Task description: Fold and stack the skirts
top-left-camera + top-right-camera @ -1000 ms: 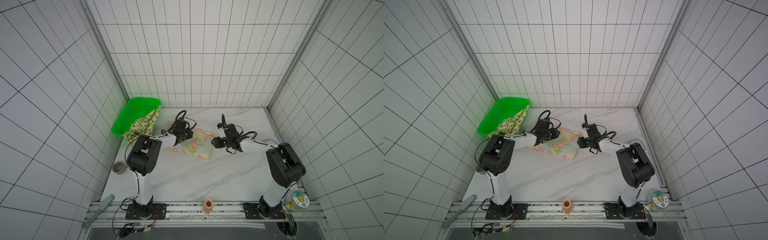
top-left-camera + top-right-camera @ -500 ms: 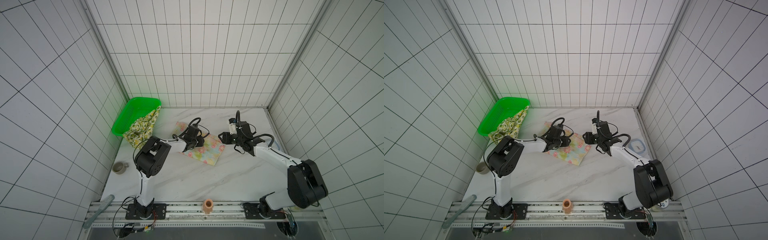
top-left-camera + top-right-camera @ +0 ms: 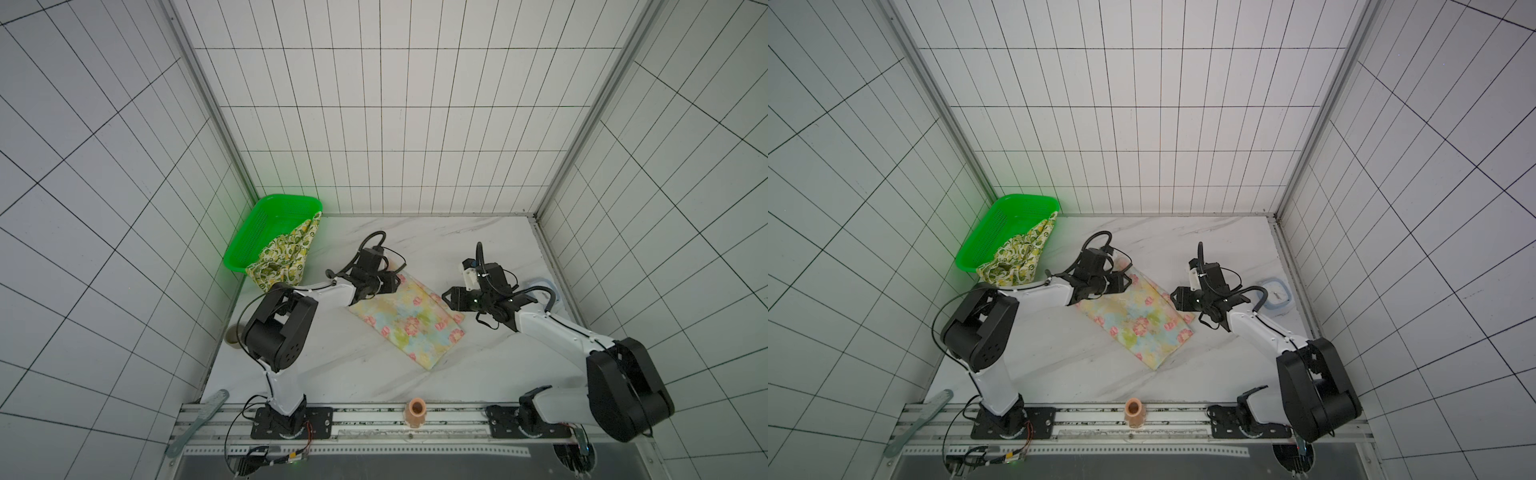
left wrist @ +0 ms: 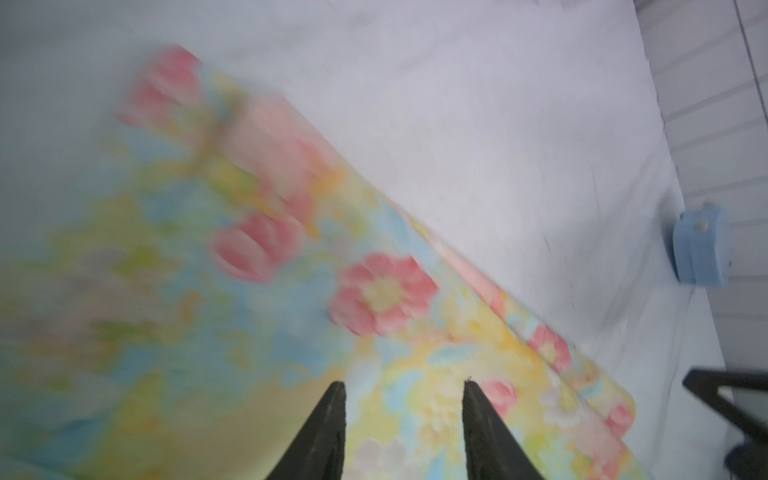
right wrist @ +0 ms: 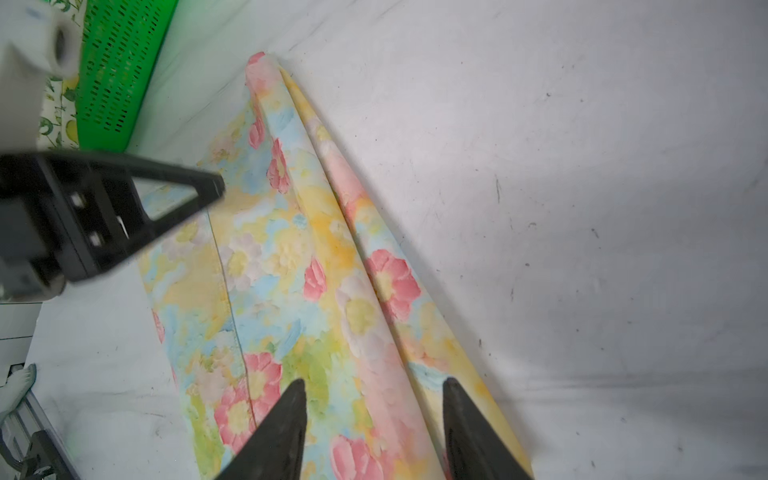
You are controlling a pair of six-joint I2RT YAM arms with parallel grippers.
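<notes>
The pastel floral skirt [image 3: 409,322] [image 3: 1138,318] lies folded flat in the middle of the marble table. My left gripper [image 3: 395,284] [image 4: 404,384] hovers open over its far left corner, nothing between the fingers. On the other side my right gripper [image 3: 449,297] [image 5: 375,382] stands open above the skirt's doubled right edge [image 5: 390,291]; no cloth is pinched. A lemon-print skirt [image 3: 286,259] [image 3: 1017,257] hangs crumpled over the near rim of the green basket [image 3: 266,232] [image 5: 116,75].
A blue-rimmed lid [image 3: 544,286] [image 3: 1275,295] [image 4: 702,249] lies by the right wall. On the front rail stands a peach cup [image 3: 417,409]. A grey mug [image 3: 232,334] sits at the table's left edge behind the left arm.
The floral skirt has shifted to the right and toward the front and now lies flat. Both grippers' jaws stand a little wider than before.
</notes>
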